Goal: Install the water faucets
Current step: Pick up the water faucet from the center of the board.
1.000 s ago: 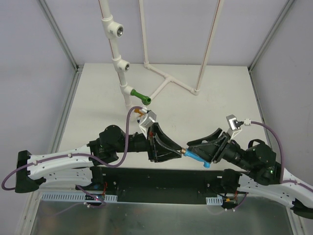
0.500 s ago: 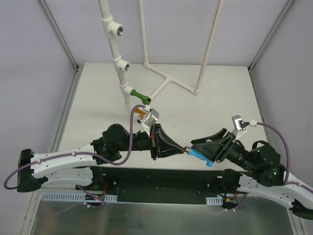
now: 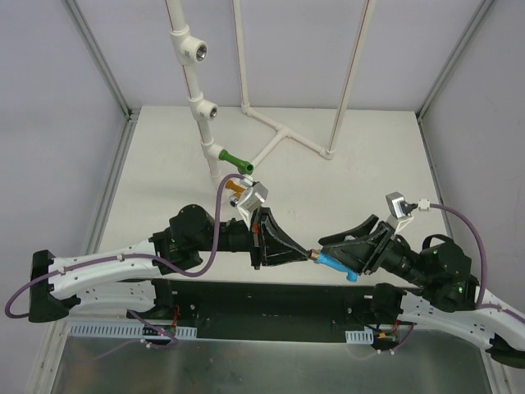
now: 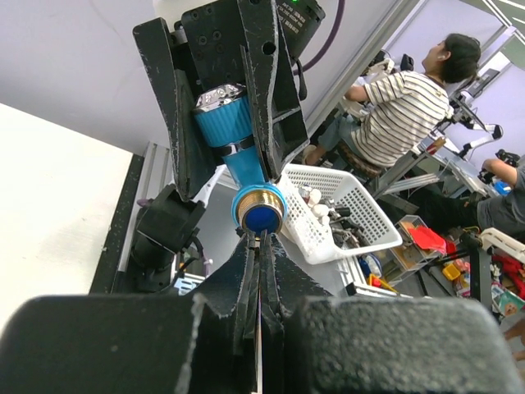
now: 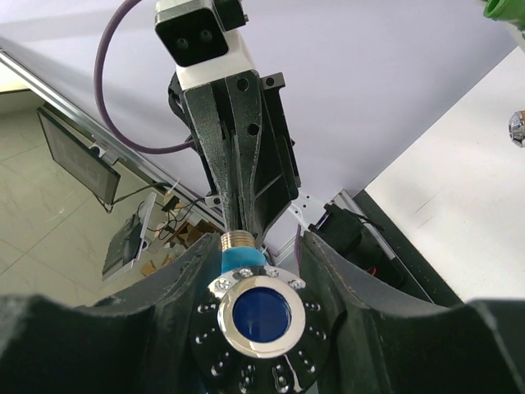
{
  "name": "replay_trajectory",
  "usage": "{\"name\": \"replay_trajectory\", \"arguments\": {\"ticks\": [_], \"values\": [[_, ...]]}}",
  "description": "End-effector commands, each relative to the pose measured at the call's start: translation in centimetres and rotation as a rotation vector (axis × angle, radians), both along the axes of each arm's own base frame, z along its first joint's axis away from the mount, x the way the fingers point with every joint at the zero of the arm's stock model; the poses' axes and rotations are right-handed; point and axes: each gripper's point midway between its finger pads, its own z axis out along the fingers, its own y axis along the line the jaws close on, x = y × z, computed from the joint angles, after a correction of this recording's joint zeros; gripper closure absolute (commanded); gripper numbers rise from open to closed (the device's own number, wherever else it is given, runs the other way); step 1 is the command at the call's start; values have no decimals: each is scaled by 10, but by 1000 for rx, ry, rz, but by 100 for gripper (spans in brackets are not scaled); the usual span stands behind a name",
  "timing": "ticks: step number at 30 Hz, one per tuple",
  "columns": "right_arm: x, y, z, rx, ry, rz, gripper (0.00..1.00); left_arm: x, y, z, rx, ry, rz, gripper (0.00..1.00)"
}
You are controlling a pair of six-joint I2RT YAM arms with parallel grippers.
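The light blue faucet (image 3: 330, 262) is off the table (image 3: 353, 164), well in front of the white pipe riser (image 3: 190, 82) and to its right. The right gripper (image 3: 332, 250) grasps it around the body with the brass threaded end (image 4: 258, 209) left bare and pointing at the left arm. This looks like a hand-over or a regrip, so the thread can later go into a tee on the riser.

The left gripper (image 3: 305, 253) has its jaws clenched fully together, tips meeting right at that brass end. At most they touch the thread.

The green faucet (image 3: 235, 160) is already seated in the riser's third tee from the top. The two tees above it are empty. The orange faucet (image 3: 236, 188) sits in the riser's lowest tee, half hidden behind the left wrist.
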Motion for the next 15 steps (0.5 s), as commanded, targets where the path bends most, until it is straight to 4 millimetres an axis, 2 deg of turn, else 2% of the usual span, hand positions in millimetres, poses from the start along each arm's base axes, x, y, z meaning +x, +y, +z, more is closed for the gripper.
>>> {"name": "replay_trajectory", "arguments": {"ticks": [1, 9, 15], "values": [[-11, 18, -21, -86, 29, 94, 100, 8, -5, 21, -44, -24, 22, 100], [-13, 21, -25, -106, 27, 111, 100, 11, -10, 22, -34, -21, 18, 100], [5, -1, -5, -29, 5, -27, 100, 12, -3, 9, -21, 7, 37, 100]]}}
